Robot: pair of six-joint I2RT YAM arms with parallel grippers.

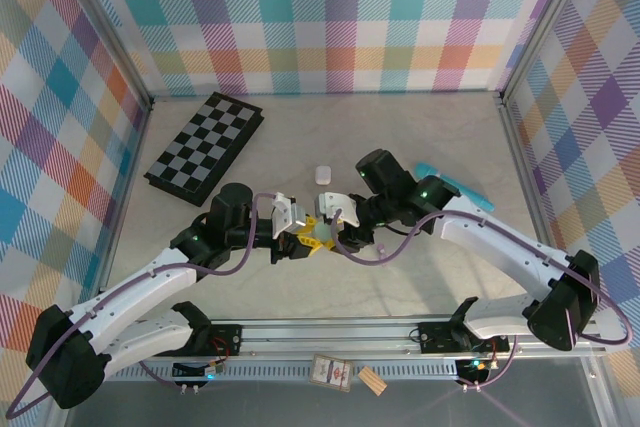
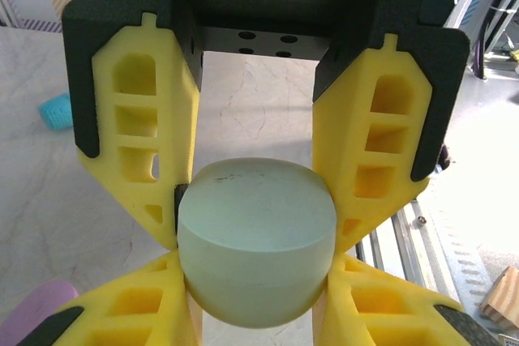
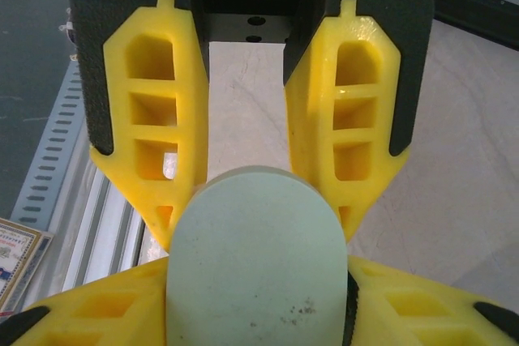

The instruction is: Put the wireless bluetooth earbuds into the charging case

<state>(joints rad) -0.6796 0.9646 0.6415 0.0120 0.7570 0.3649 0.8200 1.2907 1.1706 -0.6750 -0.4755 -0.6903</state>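
Observation:
A pale green charging case [image 1: 320, 237] hangs above the table's middle, where both grippers meet. It is closed, its lid seam showing as a line [image 2: 255, 241]. My left gripper [image 2: 258, 228] is shut on the case, with a finger on each side [image 1: 305, 234]. From the opposite side, my right gripper [image 3: 258, 228] has its yellow fingertips [image 3: 172, 220] against the same case [image 3: 258, 273], and I cannot tell whether they still press it [image 1: 336, 230]. The earbuds are hidden from me.
A small white pebble-like case [image 1: 322, 174] lies just behind the grippers. A folded chessboard [image 1: 205, 147] sits at the back left, and a turquoise stick [image 1: 447, 183] lies behind the right arm. A purple rounded thing [image 2: 36, 309] rests on the table below the right gripper. The metal rail [image 1: 330, 332] runs along the near edge.

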